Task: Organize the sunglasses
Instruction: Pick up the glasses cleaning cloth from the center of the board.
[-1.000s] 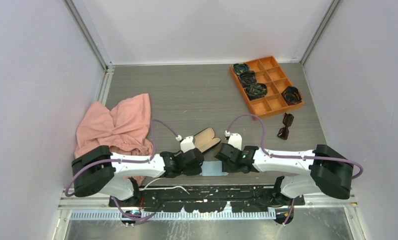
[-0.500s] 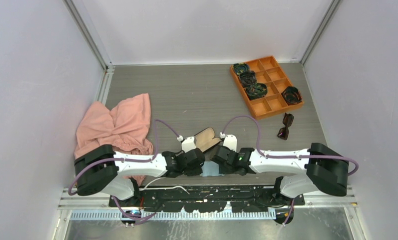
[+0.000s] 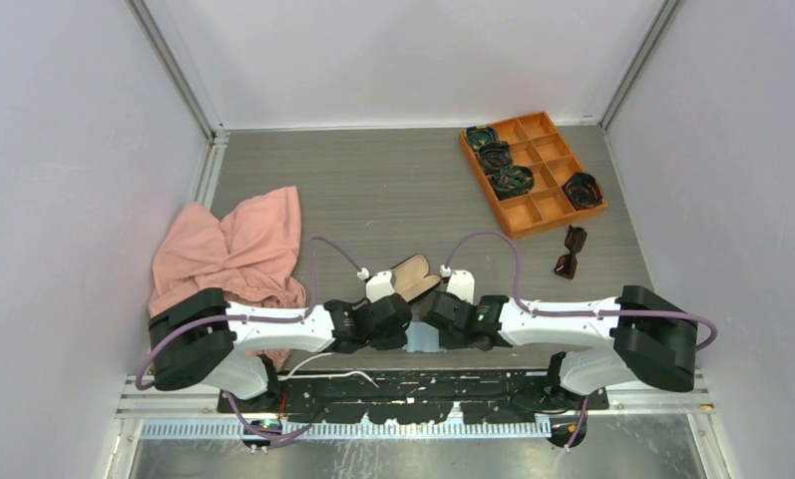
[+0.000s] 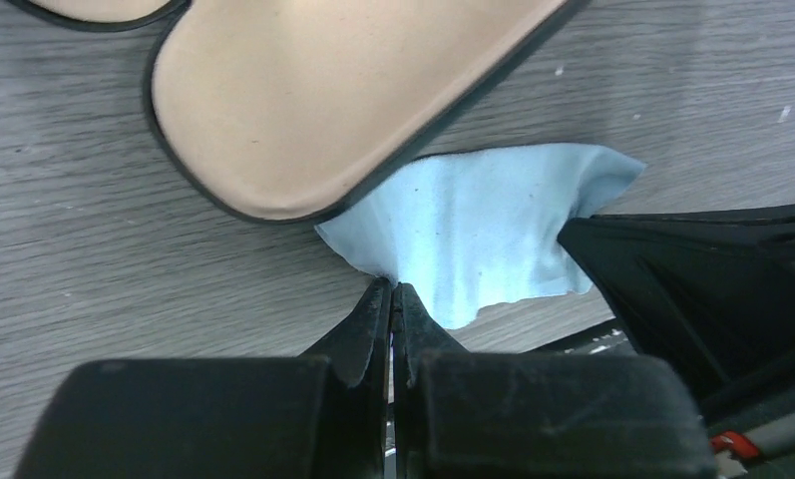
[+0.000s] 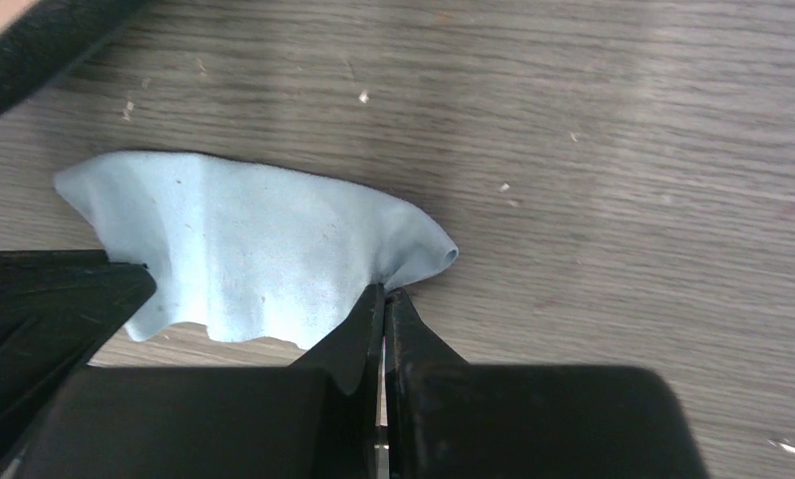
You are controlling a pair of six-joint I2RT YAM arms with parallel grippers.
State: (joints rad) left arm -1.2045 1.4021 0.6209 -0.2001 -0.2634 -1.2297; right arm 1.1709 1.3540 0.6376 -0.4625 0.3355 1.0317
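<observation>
The sunglasses [image 3: 572, 252] lie folded on the bench [image 3: 373, 190] near its right edge, just beside the near side of the orange divided tray [image 3: 540, 152] in the far right corner. Neither wrist view shows them. Dark coiled bundles [image 3: 496, 155] sit in four of the tray's compartments, too small to make out further.

At the middle of the near edge, the left jaws are pressed together on one side of a pale blue cloth [image 4: 483, 230]. The right jaws are closed on its opposite side, where it puckers into a small fold. From above, the two wrists hide only the ends of this cloth.

An open black case [image 3: 413, 276] with tan lining lies just beyond. Its rounded end covers the cloth's far edge in the left wrist view, and the frame cuts off the rest. A pink garment [image 3: 233, 249] is heaped toward the left edge, its near part hidden under the left arm.
</observation>
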